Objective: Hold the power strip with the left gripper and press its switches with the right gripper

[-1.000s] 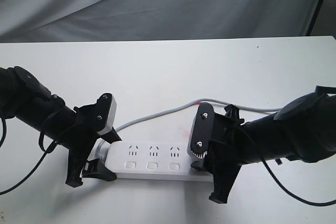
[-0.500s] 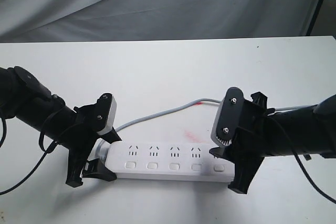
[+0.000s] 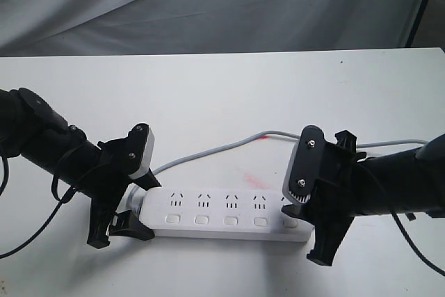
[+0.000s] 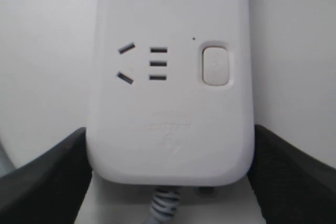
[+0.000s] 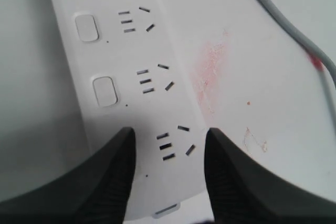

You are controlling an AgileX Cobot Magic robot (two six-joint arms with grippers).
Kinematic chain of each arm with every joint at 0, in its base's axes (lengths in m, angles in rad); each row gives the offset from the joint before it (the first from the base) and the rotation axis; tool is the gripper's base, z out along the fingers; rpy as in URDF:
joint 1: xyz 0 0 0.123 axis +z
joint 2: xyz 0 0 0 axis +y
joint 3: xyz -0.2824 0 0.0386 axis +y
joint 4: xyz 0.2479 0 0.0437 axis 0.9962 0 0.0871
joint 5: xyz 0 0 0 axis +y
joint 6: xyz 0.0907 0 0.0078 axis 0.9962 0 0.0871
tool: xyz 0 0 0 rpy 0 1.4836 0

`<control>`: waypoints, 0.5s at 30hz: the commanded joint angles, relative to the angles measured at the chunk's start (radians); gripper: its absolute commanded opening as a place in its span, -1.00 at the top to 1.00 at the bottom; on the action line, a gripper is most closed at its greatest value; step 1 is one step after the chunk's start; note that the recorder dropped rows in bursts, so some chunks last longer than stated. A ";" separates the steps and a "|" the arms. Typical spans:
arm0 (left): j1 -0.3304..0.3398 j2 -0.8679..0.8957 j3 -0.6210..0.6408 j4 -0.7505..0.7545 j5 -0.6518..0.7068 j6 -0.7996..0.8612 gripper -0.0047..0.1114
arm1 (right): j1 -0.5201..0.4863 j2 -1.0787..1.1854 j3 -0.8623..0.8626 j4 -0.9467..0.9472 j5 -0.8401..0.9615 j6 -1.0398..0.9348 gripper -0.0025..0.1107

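Logging layout, left to right across the exterior view. The left gripper (image 3: pixel 119 231) sits at the cord end of the power strip (image 3: pixel 229 215). Its fingers (image 4: pixel 47 182) are closed onto the strip's two long edges, one per side, and appear to touch in the left wrist view. The strip lies flat on the white table (image 3: pixel 208 95), with its long axis running left to right. The grey cord (image 3: pixel 208 152) leaves from the held end. Five switches (image 3: pixel 201 220) show in a row along the near edge.

The right gripper (image 3: pixel 309 234) is over the far right end. Its fingers (image 5: pixel 113 182) are narrowly apart and hold nothing. They straddle the slots of the last outlet (image 5: pixel 173 142).

Judgement: the fifth switch lies under the near-edge finger, so the press probably goes straight down there. The remaining switches lie leftward along the axis, toward the holding arm.
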 commanded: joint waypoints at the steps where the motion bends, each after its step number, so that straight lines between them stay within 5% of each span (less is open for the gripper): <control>1: -0.004 -0.003 -0.001 -0.010 0.008 0.005 -0.02 | -0.008 0.003 0.007 -0.004 -0.002 -0.015 0.25; 15: -0.004 -0.003 -0.001 -0.010 0.008 0.005 -0.02 | -0.008 0.042 0.003 0.004 -0.010 -0.015 0.25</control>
